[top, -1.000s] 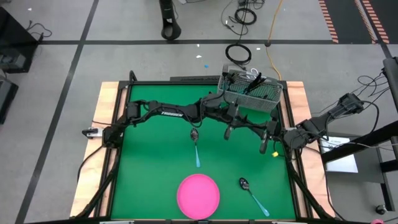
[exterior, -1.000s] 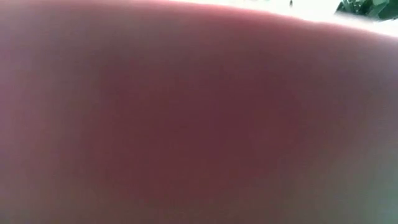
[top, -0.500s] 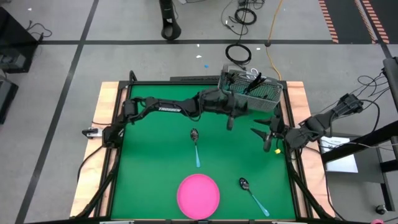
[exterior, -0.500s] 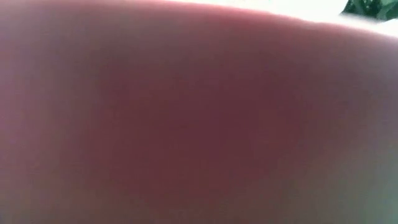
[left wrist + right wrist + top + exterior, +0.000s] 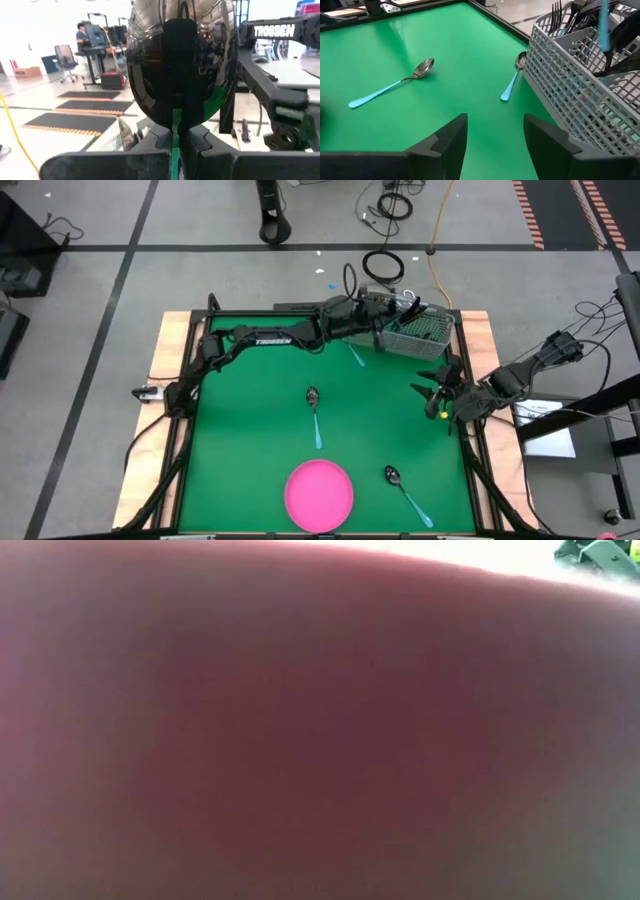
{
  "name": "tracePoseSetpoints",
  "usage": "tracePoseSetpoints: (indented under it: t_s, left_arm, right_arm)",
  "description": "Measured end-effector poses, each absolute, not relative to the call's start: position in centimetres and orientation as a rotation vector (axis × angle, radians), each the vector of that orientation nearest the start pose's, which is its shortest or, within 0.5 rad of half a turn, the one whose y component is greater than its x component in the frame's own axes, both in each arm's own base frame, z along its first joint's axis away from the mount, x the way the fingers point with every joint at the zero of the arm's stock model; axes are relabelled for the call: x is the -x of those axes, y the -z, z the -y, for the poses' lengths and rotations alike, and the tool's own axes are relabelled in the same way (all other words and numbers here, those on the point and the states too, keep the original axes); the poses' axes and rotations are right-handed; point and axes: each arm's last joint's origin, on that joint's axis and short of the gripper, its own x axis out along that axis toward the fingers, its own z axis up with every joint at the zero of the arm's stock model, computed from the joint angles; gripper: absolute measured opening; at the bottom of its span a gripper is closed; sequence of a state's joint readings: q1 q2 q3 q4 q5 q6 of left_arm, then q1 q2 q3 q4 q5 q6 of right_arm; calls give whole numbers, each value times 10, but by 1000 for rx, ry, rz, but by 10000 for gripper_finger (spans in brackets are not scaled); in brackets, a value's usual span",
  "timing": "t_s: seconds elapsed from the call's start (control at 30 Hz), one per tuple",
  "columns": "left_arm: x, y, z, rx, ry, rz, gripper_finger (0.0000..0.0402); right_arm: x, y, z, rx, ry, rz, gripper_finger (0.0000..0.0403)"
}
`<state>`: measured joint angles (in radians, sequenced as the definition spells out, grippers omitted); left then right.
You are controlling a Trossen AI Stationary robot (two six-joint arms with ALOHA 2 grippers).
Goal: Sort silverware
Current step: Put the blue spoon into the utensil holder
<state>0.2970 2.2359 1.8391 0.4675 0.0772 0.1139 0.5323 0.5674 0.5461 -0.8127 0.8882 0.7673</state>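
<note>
My left gripper (image 5: pixel 372 306) reaches across the table's far side to the grey mesh basket (image 5: pixel 425 335) and is shut on a spoon (image 5: pixel 180 60), whose dark bowl fills the left wrist view. The basket holds several utensils (image 5: pixel 570 12). Three spoons lie flat on the green mat: one beside the basket (image 5: pixel 355 356) (image 5: pixel 520 59), one at mid-table (image 5: pixel 313 396) (image 5: pixel 422 66), and one by the pink plate (image 5: pixel 393 476). My right gripper (image 5: pixel 428 398) (image 5: pixel 495 125) stands open near the right edge, with nothing between its fingers. My left gripper pinches the spoon between its two fingers just below the bowl, at the neck (image 5: pixel 175 131). The fingers lie level, pointing toward the right side, across the spoon. The bowl stands upright above them, lifted clear. The handle below the fingers is hidden.
The pink plate (image 5: pixel 320 492) sits at the near edge and fills the low view (image 5: pixel 320 740) as a blur. Wooden borders (image 5: pixel 172 340) frame the green mat. A light-blue handle (image 5: pixel 604 25) shows upright over the basket.
My left gripper has risen and gone toward the far edge, up to the basket, carrying the spoon. My right gripper has opened and drawn back a little toward the right edge.
</note>
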Motion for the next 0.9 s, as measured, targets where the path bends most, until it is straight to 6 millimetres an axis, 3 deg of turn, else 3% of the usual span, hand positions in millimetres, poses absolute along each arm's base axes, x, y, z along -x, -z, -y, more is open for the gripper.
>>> tracePoseSetpoints:
  t_s: [0.17,0.4,0.53,0.67,0.9]
  left_arm:
    - [-521,-288,-151,-135,-209,81,8]
    - [-551,-260,-156,-116,-196,7,8]
    - [-555,-259,-161,-115,-215,10,8]
    - [-557,-244,-168,-109,-251,-19,8]
    - [-554,-242,-177,-100,-299,-68,8]
  right_arm:
    - [-99,-236,-32,-199,544,-456,181]
    - [-100,-238,-33,-215,536,-443,181]
    - [-100,-238,-33,-223,521,-453,181]
    - [-100,-237,-33,-221,520,-454,180]
    - [-100,-237,-33,-221,519,-455,180]
